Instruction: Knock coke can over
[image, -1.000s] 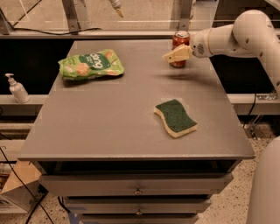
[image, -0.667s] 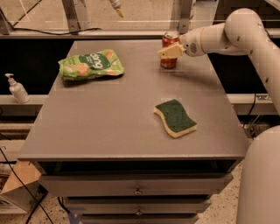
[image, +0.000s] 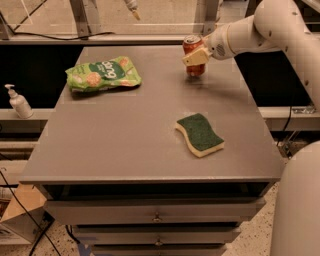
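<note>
Jaws overlap coke can (image: 191, 45), hiding its middle.

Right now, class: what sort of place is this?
Likely a robotics lab: a robot arm's tool is at the coke can on a grey worktable with drawers beneath.

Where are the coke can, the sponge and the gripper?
coke can (image: 190, 47), camera view, red upper body.
sponge (image: 199, 131), camera view, green top face.
gripper (image: 195, 57), camera view, beige tip at the can.
</note>
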